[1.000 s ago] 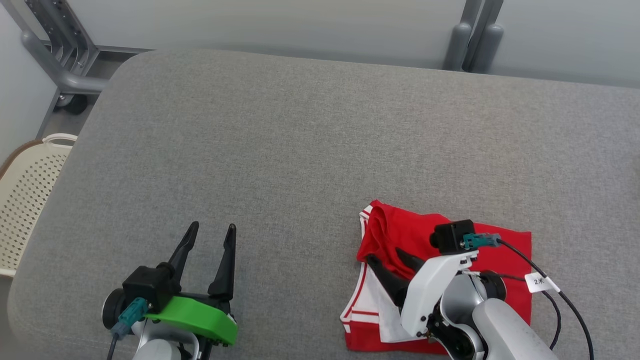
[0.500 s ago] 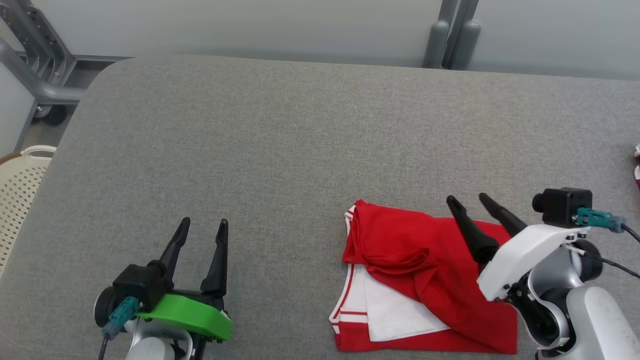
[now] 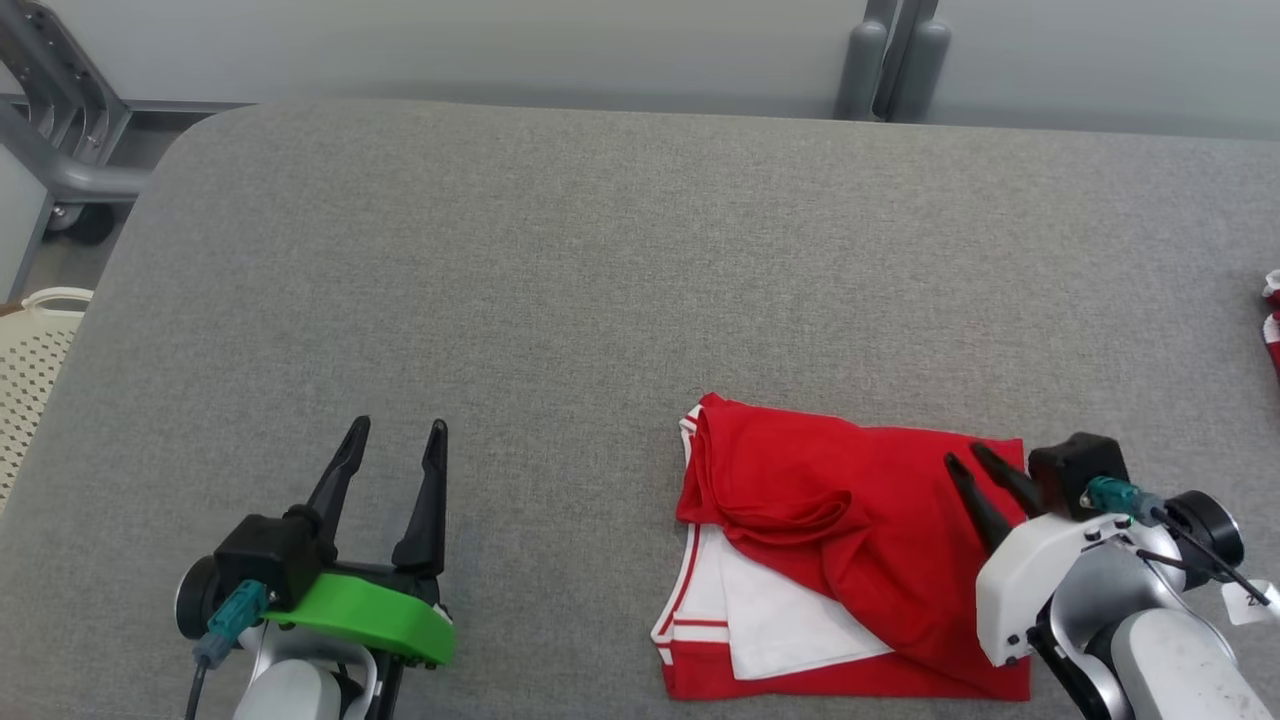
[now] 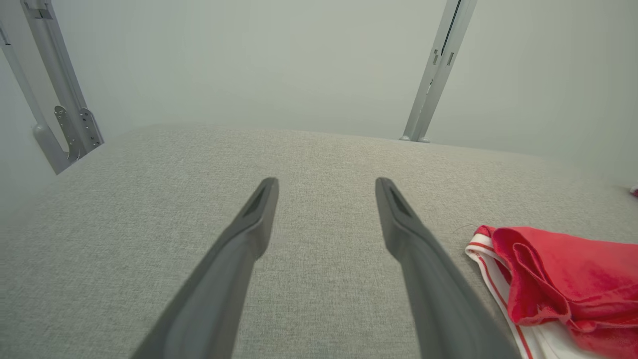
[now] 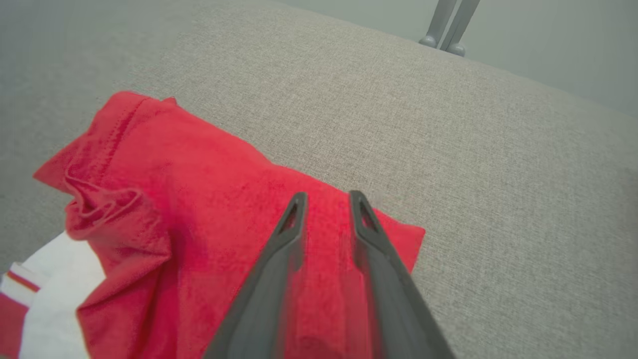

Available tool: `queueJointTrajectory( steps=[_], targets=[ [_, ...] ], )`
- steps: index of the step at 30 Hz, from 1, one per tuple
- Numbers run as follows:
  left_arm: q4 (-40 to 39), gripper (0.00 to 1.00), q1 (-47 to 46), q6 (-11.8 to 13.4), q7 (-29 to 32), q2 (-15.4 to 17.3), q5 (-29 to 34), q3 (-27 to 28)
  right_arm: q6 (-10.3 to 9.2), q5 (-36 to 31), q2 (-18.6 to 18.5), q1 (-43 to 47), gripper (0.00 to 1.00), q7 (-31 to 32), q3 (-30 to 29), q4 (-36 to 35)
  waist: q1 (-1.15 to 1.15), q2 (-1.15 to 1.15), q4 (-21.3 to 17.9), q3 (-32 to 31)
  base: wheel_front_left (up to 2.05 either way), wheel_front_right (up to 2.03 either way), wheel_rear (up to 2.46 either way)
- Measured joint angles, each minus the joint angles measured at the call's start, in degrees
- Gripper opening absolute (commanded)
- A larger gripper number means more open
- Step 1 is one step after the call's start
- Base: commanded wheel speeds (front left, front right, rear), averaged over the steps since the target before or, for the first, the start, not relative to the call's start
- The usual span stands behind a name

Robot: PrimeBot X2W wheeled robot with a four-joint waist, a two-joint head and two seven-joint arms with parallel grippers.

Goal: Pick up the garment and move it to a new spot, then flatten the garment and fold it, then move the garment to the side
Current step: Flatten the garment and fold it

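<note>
The garment [image 3: 850,540] is red with white striped trim, lying roughly folded on the grey padded surface [image 3: 600,280] at the front right, a white inner layer showing at its lower left. My right gripper [image 3: 965,457] hovers over the garment's right edge with its fingers a small gap apart and nothing between them; in the right wrist view the right gripper [image 5: 327,195] points across the red cloth [image 5: 199,174] toward its far corner. My left gripper [image 3: 395,435] rests open at the front left, away from the garment. The left wrist view has the left gripper [image 4: 326,182] with the garment [image 4: 558,279] at its right.
A cream perforated basket [image 3: 30,350] stands off the surface's left edge. A grey metal frame [image 3: 50,150] is at the back left and two grey posts [image 3: 890,60] at the back. Another red and white cloth piece [image 3: 1272,320] peeks in at the right edge.
My right gripper has left the garment's left fold, swung right and drawn back over its right edge, fingers closer together. The head camera shifted. The left arm kept still.
</note>
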Motion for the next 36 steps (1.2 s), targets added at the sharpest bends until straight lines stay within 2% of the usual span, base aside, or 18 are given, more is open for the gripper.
queueJointTrajectory(
  steps=[1, 2, 11, 20, 29, 36],
  targets=[
    [0.00, 1.00, -0.18, 0.00, -0.01, 0.07, 0.08, 0.13, 0.01, -0.08, -0.27, 0.01, 0.13, -0.52, 0.78, 0.68, 0.00, 0.00, 0.06, 0.04, 0.00, 0.00, 0.00],
    [0.01, 1.00, -0.25, 0.00, 0.00, 0.18, 0.09, 0.43, 0.01, -1.03, -1.02, 0.08, 0.00, -1.76, 2.04, 1.85, 0.00, 0.00, 0.17, 0.10, 0.00, 0.00, 0.00],
    [-0.08, 1.00, -0.26, 0.00, -0.01, 0.48, 0.10, 1.49, 0.01, -0.90, -2.94, 0.23, 0.00, -4.90, 9.66, 6.33, 0.00, 0.00, 0.14, 0.68, 0.00, 0.00, 0.00],
    [0.15, 1.00, -0.21, 0.00, -0.01, 0.16, 0.09, 1.46, 0.01, 1.35, -3.38, -2.20, 0.00, -5.75, 17.94, 7.47, 0.00, 0.00, 0.10, 0.76, 0.00, 0.00, 0.00],
    [0.37, 1.00, -0.21, 0.00, -0.01, 0.10, -0.03, 1.25, 0.01, 3.01, -2.60, -4.48, 0.00, -4.15, 26.29, 7.86, 0.00, 0.00, 0.61, 0.63, 0.00, 0.00, 0.00],
    [0.38, 1.00, -0.19, 0.00, -0.01, -0.04, -0.10, 1.26, 0.01, 4.58, -1.99, -9.00, 0.00, -1.66, 33.92, 11.73, 0.00, 0.00, 0.74, 0.83, 0.00, 0.00, 0.00]
  ],
)
